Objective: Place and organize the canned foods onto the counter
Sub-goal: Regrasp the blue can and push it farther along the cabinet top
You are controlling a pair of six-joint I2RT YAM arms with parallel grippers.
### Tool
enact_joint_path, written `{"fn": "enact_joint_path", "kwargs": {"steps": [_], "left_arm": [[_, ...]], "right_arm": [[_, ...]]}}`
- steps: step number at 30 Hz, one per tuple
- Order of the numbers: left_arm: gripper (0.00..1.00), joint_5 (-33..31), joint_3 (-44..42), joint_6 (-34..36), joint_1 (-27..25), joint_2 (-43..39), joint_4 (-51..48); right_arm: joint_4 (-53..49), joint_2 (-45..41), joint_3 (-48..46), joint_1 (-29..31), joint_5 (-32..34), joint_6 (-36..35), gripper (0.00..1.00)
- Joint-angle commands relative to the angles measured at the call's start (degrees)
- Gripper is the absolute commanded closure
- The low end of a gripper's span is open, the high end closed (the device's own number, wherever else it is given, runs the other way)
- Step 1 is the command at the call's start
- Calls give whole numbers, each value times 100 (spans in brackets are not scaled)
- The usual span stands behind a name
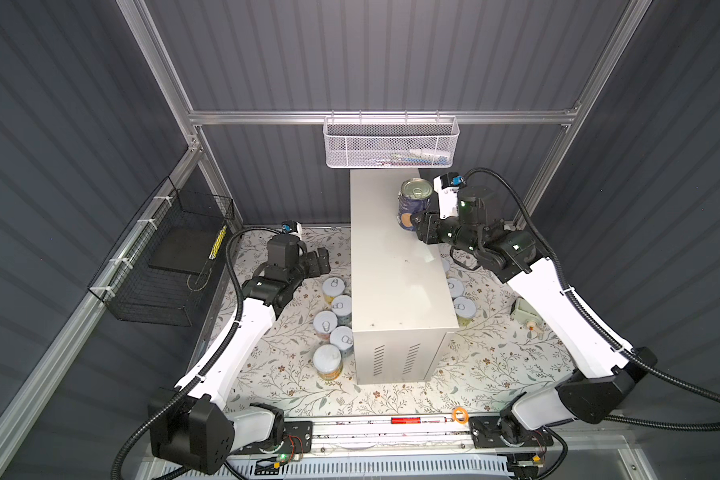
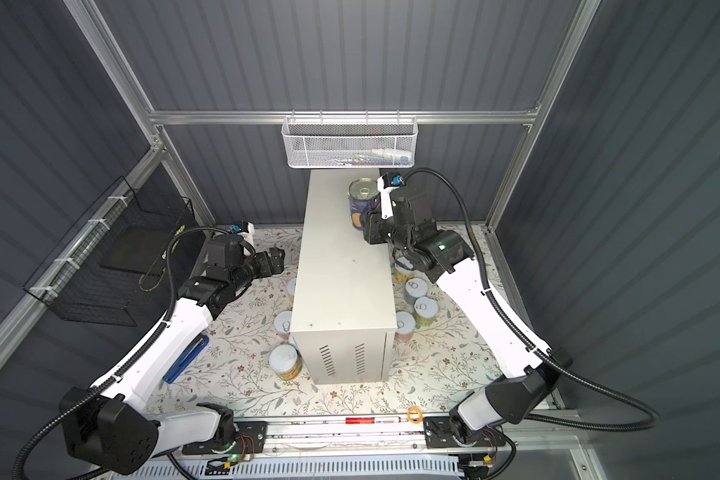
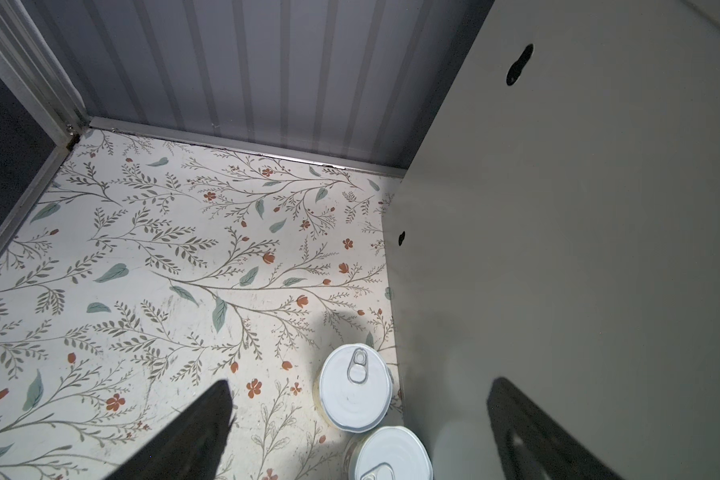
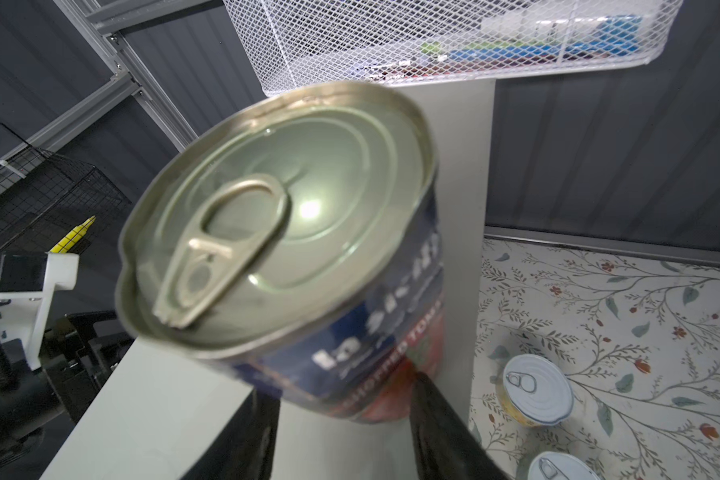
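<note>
Two grippers: your right gripper [image 1: 411,225] clamped low on tilted navy can [image 1: 415,199] over far end of counter [image 1: 391,291]; your left gripper [image 1: 323,262] gaped wide, empty, above small cans [image 1: 333,286] beside it on floral mat [image 1: 495,365].

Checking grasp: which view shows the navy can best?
Right wrist: navy can fills frame, lid and label clear. Both top views show it small, in the right gripper over the counter. Left wrist: absent.

The right gripper [image 1: 413,222] clasps the navy can [image 1: 414,201] low on its side, over the far right part of the counter [image 1: 391,282]. Five white-lidded cans [image 1: 341,305] line the counter's left side. Further cans [image 1: 464,307] stand along its right. The left gripper [image 1: 324,261] hangs left of the counter, empty.
</note>
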Motion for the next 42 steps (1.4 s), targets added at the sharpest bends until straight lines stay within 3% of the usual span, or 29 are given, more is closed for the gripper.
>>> {"fn": "enact_joint_path", "kwargs": {"steps": [1,11,42], "left_arm": [[3,41,31,43,38,133,111],[3,67,20,64,38,225,52],[4,-116,183,223,152,570,-150]], "right_arm": [[696,93,-84,-140,34,16,45],[1995,604,-230,-315,171,-67,54],[2057,2714,1799,-831,152,324,55]]}}
